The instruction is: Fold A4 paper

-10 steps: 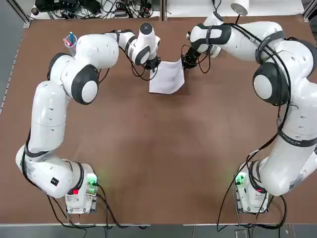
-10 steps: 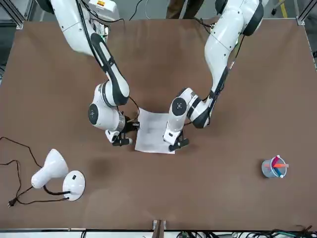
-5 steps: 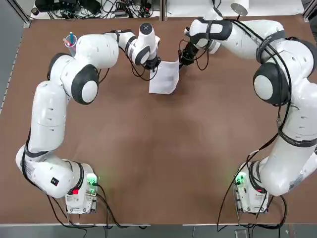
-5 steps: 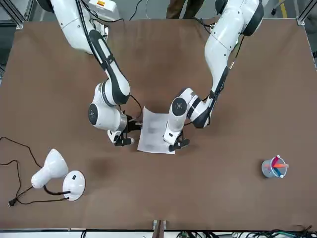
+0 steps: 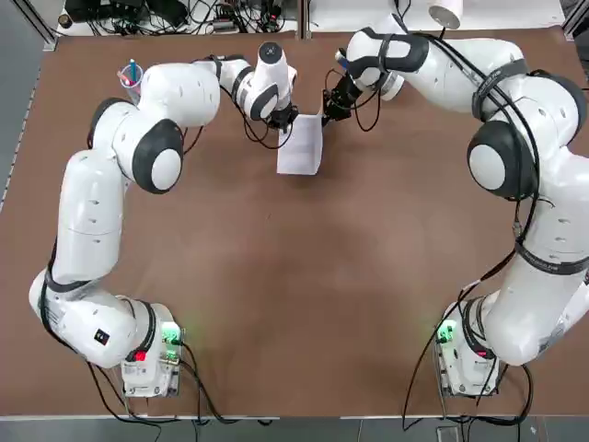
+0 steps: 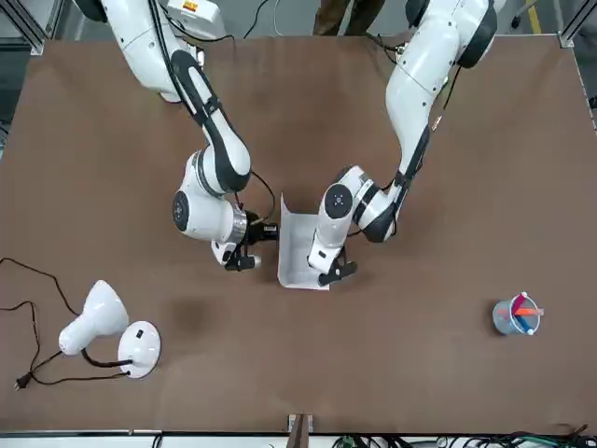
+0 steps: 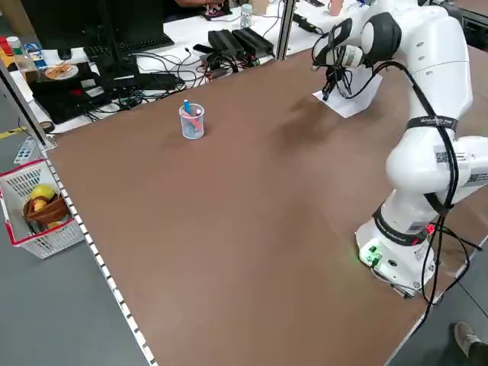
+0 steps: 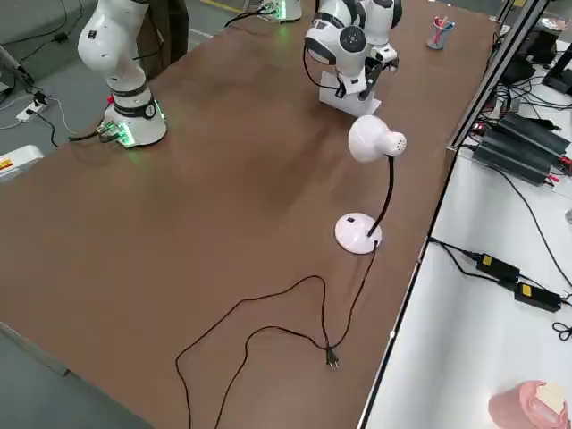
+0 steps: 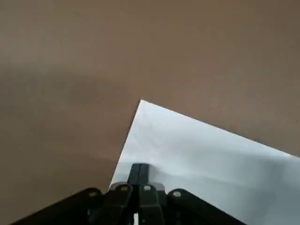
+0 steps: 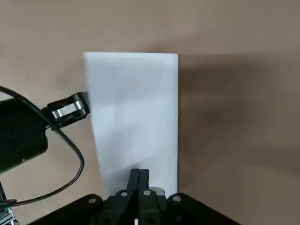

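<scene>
A small clear cup (image 5: 131, 77) is located near the far left corner of the table (image 5: 294, 276) in the top view; pens, including a blue and a red one, are held upright in it. In the left side view a wire basket (image 7: 40, 210) beyond the table edge is seen to contain fruit.

The left gripper (image 5: 284, 121) is positioned at the far middle of the table, with the left arm reaching forward and its wrist bent inward towards the centre. Its fingers (image 9: 139, 171) are seen clenched together on the edge of the A4 paper (image 5: 302, 145), pinning that side low at the table surface.

The A4 paper is placed between the two grippers at the far centre of the table. It is partly folded: one half lies flat on the table, and the other half is raised on edge, appearing as a narrow strip from overhead.

The right gripper (image 5: 331, 105) is positioned just to the right of the sheet, with the right arm curved in from the near right corner and its wrist tilted towards the left gripper. Its fingers (image 10: 139, 177) are seen clamped on the raised edge of the paper.

A white desk lamp (image 6: 103, 329) stands at the far right of the table, well apart from the sheet, with its cord trailing across the surface.
</scene>
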